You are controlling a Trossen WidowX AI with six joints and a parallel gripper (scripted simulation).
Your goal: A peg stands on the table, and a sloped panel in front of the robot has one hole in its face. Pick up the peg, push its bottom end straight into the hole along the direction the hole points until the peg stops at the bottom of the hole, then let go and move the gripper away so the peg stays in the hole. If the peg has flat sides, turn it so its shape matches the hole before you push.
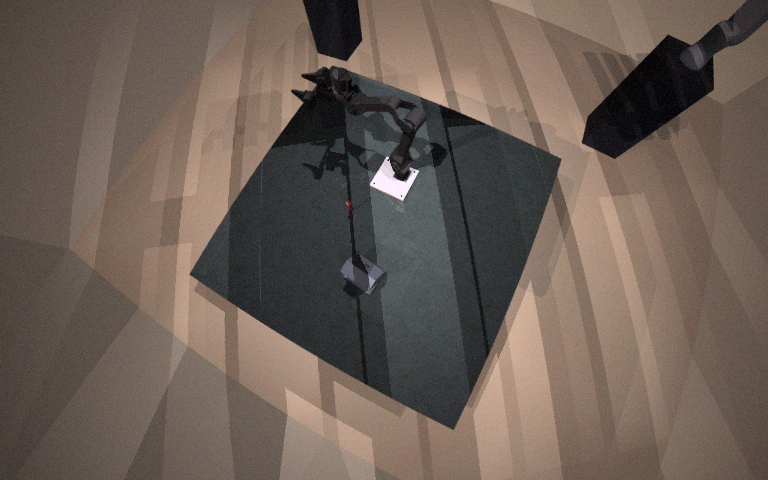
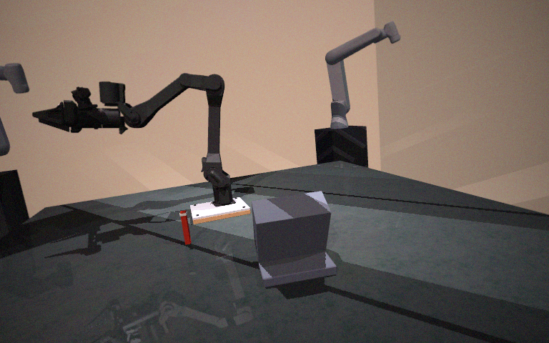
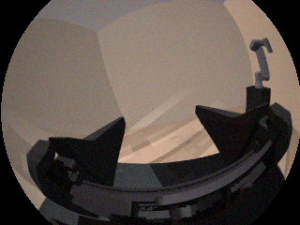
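A slim red peg (image 1: 350, 206) (image 2: 185, 229) with a pale band near its top stands upright on the table (image 1: 305, 237) (image 2: 404, 242), beside the arm's white base plate. The grey block with the sloped panel (image 1: 364, 273) (image 2: 292, 238) stands farther out from the base. The exterior view shows its back; the hole's shape cannot be made out in the top view. My gripper (image 1: 296, 83) (image 2: 33, 115) (image 3: 160, 114) is open and empty. It is held high, about level, pointing away from both peg and block, beyond the table's corner.
The white base plate (image 1: 386, 187) (image 2: 202, 211) carries the arm. Black pedestals (image 1: 648, 96) (image 2: 341, 143) stand beyond the table edge, and one bears a grey arm (image 2: 354, 46) (image 3: 263, 61). Another black pedestal (image 1: 334, 28) is near the gripper's side of the table.
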